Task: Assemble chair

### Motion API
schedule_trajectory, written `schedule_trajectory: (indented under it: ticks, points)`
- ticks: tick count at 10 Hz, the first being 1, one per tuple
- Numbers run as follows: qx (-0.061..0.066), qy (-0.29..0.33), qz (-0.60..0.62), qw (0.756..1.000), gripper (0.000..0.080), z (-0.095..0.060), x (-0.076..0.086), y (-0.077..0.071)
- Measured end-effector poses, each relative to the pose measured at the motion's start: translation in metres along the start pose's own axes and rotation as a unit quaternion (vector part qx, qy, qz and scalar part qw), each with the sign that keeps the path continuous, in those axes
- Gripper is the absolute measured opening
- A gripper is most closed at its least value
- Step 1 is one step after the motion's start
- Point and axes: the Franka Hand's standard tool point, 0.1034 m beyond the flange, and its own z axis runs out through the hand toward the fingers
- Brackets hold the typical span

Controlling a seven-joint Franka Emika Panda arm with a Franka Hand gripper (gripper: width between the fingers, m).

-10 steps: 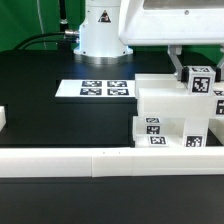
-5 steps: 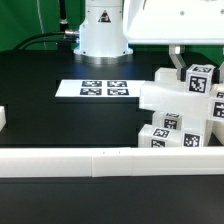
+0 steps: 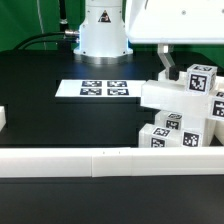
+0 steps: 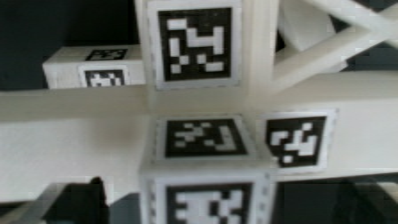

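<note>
The chair [image 3: 172,98] is a partly joined stack of glossy white blocks at the exterior view's right, resting turned at an angle just behind the rail. A tagged square post [image 3: 200,77] sticks up from its top. My gripper [image 3: 185,68] hangs over that post with its jaws open. One dark finger [image 3: 163,63] stands clear of the post toward the exterior view's left; the other is out of view past the right edge. In the wrist view the tagged post [image 4: 214,195] lies between the spread fingers of my gripper [image 4: 214,208], and the X-braced frame [image 4: 329,45] runs past beyond it.
The marker board [image 3: 97,89] lies flat on the black table in front of the robot base [image 3: 100,30]. A long low white rail [image 3: 90,160] runs along the near edge. A small white piece [image 3: 3,120] shows at the exterior view's left border.
The chair stack has turned on the table within the last second. Since half a second ago the visible finger has swung outward away from the post, so the jaws have opened.
</note>
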Motion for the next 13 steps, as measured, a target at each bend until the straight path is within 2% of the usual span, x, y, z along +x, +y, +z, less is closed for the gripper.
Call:
schedule_trajectory:
  ticks: [2,4,9,10,11,12,13]
  points:
    - [0.012,0.004,-0.050,0.999,0.0648,-0.023,-0.003,-0.007]
    - [0.018,-0.005,-0.029,0.999,0.0649,-0.040,-0.026,-0.003]
    - [0.016,-0.009,-0.019,1.000,0.0649,-0.039,-0.027,-0.003]
    - [0.020,-0.005,-0.017,1.000,0.0649,-0.040,-0.031,-0.005]
    - [0.032,0.005,-0.021,0.999,0.0649,-0.040,-0.060,-0.007]
    - [0.035,0.003,-0.024,0.999,0.0649,-0.038,-0.093,-0.004]
    - [0.033,0.002,-0.022,0.999,0.0649,-0.030,-0.115,-0.002]
